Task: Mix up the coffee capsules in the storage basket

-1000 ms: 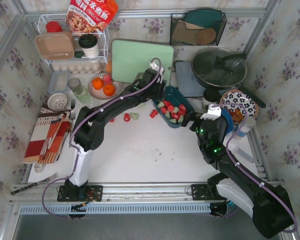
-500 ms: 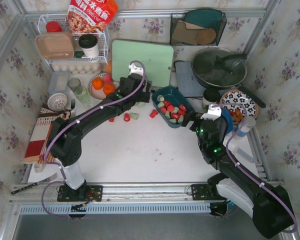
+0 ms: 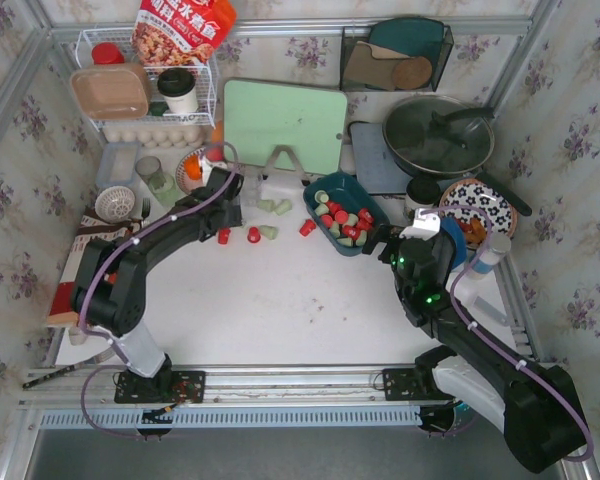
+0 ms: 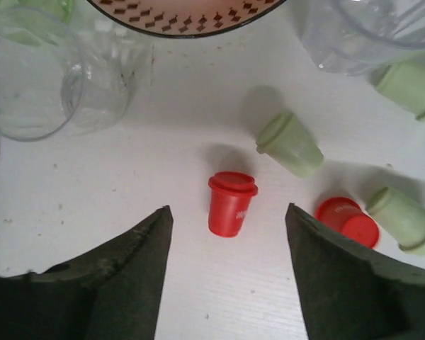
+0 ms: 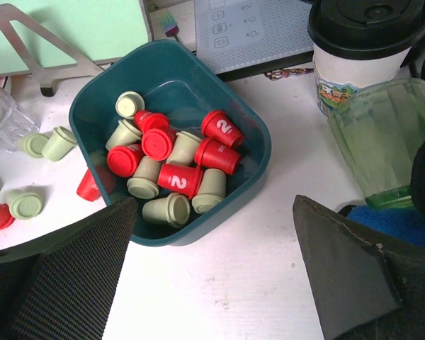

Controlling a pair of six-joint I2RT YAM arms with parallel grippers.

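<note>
Standing by the white table (image 3: 280, 310): the teal storage basket (image 5: 188, 92) sits toward the right side, just ahead of the right gripper (image 5: 216, 212), whose jaws are spread wide with nothing in them. That tub looks like stiff, light plastic, so I'd guess it slides if nudged, and the rim is the obvious place to pinch if it needs steadying. Over on the left, the left gripper (image 4: 228, 237) is also open and empty, hanging over a loose red capsule (image 4: 231, 204) that looks to be lying on its side between the two fingers, touching neither. Most of the coffee capsules (image 5: 177, 177) are piled in the basket, red and pale green jumbled, with a handful scattered on the table to its left. They look featherweight, hard, smooth and tapered, so my bet is they squirt out of a pinch near the narrow end or just roll off. I'd grab across the body right under the flanged lip, gently.
</note>
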